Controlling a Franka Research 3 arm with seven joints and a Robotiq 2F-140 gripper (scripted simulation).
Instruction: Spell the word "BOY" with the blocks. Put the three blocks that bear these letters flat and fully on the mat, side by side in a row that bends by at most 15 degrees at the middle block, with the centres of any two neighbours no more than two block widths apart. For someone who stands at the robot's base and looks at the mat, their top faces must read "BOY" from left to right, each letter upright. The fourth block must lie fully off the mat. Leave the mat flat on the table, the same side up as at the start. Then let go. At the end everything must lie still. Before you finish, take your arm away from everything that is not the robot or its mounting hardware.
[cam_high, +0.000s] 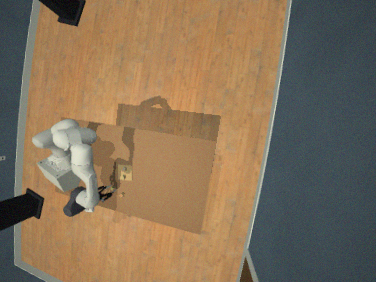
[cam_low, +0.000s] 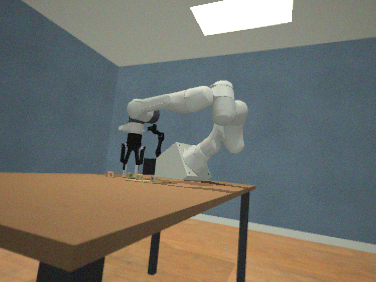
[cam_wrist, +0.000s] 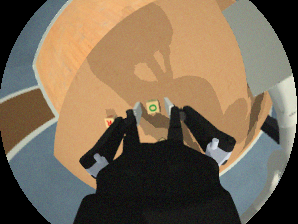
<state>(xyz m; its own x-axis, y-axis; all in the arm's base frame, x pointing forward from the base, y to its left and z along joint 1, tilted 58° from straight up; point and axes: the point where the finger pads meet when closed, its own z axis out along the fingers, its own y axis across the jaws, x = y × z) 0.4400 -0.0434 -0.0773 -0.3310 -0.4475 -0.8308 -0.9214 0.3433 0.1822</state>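
The tan mat (cam_high: 175, 185) (cam_wrist: 220, 76) lies flat on the wooden table (cam_high: 150, 60) (cam_low: 75, 200). A pair of small blocks (cam_high: 124, 173) sits close together around the middle of the mat. Another small block (cam_high: 121, 194) lies a little apart from them. In the wrist view, a block with a green letter (cam_wrist: 153, 107) lies below and between my fingertips. A block with a red mark (cam_wrist: 111, 121) lies just outside the left finger. My gripper (cam_high: 107, 191) (cam_low: 131, 162) (cam_wrist: 152, 105) hangs part open above these blocks and holds nothing. The green letter is an O.
The robot's base (cam_high: 57, 172) (cam_low: 175, 162) stands at the table's edge beside the mat. One dark camera stand is near a table corner, the other well away from the table. The blocks show as small specks (cam_low: 129, 175) on the far table edge in the exterior view.
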